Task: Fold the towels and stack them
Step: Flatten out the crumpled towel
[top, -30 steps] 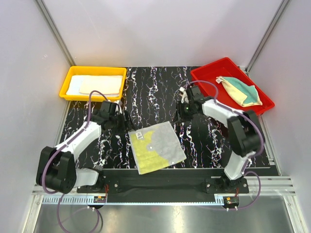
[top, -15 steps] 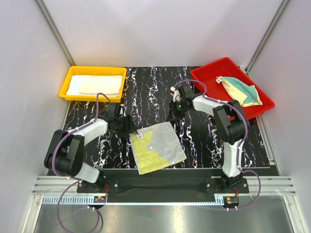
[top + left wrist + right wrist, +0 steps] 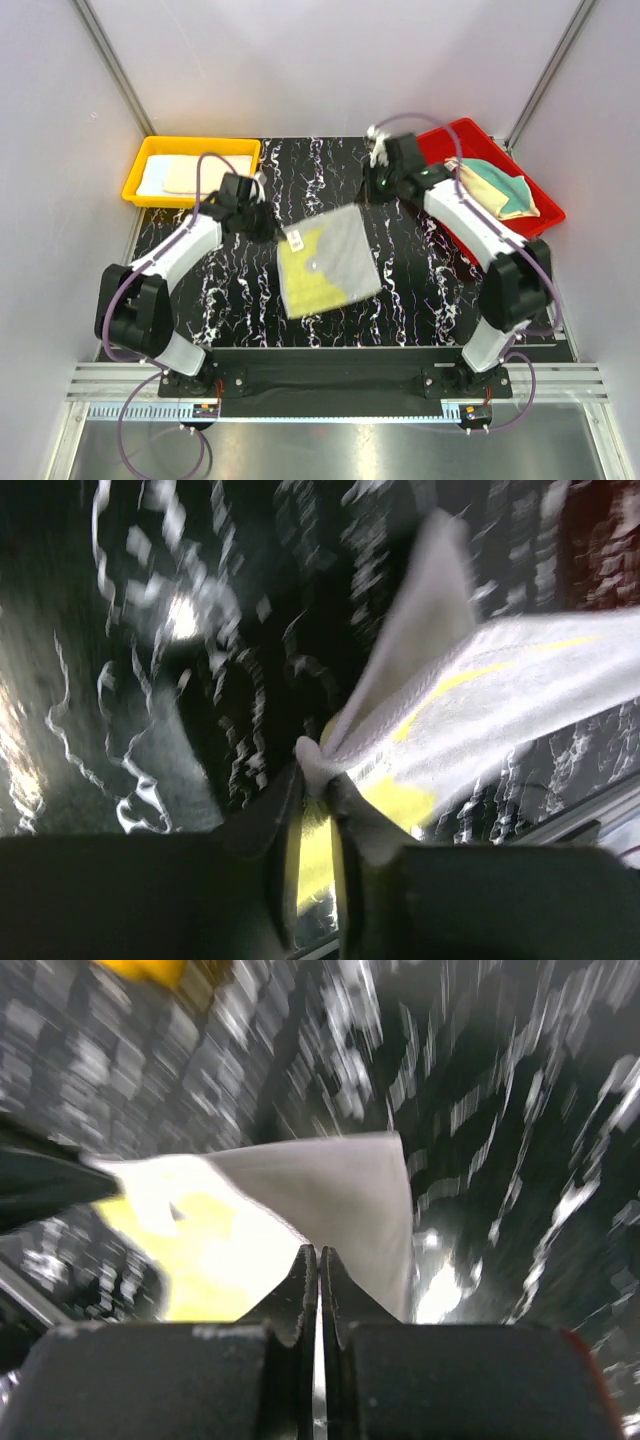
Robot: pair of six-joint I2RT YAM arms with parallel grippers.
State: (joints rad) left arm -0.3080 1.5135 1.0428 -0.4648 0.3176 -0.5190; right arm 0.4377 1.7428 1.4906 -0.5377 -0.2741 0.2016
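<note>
A grey and yellow towel hangs tilted above the middle of the black marbled table. My left gripper is shut on its left corner; in the left wrist view the cloth bunches between the fingertips. My right gripper is raised near the towel's far right corner. In the right wrist view its jaws are pressed together with a thin strip of cloth showing between them, and the towel spreads beyond the tips.
A yellow tray at the back left holds a folded white towel and a pale one. A red tray at the back right holds crumpled yellow and teal towels. White walls close in on both sides.
Both grippers have closed. The left one has lifted the towel's corner up and toward the back, so the towel has left the table. The right arm has risen toward the red tray.
</note>
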